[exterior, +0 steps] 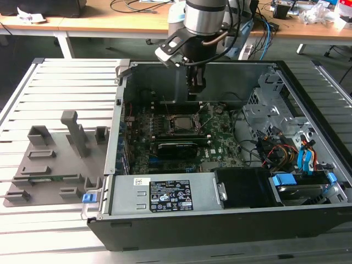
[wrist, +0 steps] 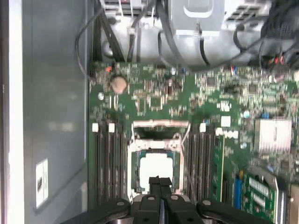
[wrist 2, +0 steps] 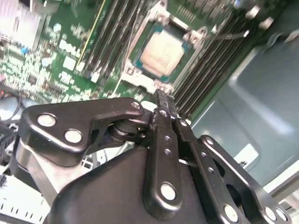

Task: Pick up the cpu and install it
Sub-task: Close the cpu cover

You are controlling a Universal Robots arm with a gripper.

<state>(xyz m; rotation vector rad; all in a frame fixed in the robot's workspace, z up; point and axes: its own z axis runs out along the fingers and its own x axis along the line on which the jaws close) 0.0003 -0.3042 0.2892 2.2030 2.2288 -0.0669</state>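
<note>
Grey metal slats make the table (exterior: 66, 77), and in the exterior view the open black computer case (exterior: 220, 231) lies on it. One arm (exterior: 204, 16) comes down from above, and its gripper (exterior: 196, 87) hangs over the motherboard (exterior: 220, 137), a little beyond the socket (exterior: 165, 129) toward the rear wall of the case. Between gripper and socket the air is free. Toward the exterior view's right of the socket stand one metal drive cage (exterior: 269, 104) and a bundle of orange and yellow cables (exterior: 278, 151). Nearer the camera than the socket lies one power supply box (exterior: 165, 195). Outside the case, well apart from the socket toward the exterior view's left, rests one grey fixture plate (exterior: 55, 165).

In the second wrist view the two fingers (wrist 2: 163, 140) are pressed together with nothing between them. The cpu (wrist 2: 161, 50) lies flat inside the socket, its pale top uncovered, just beyond the fingertips and apart from them. Long dark memory slots (wrist 2: 117, 42) run along both sides of the socket.

In the first wrist view the cpu (wrist: 155, 169) sits in the socket, and the metal load plate (wrist: 161, 126) stands open at the socket's edge away from the fingers. I count about eight memory slots, four on each side of the socket. One round coin battery (wrist: 118, 83), one silver heat sink (wrist: 273, 135) and black cables (wrist: 140, 28) lie further from the socket. The grey case wall (wrist: 46, 93) runs parallel to the slots.
</note>
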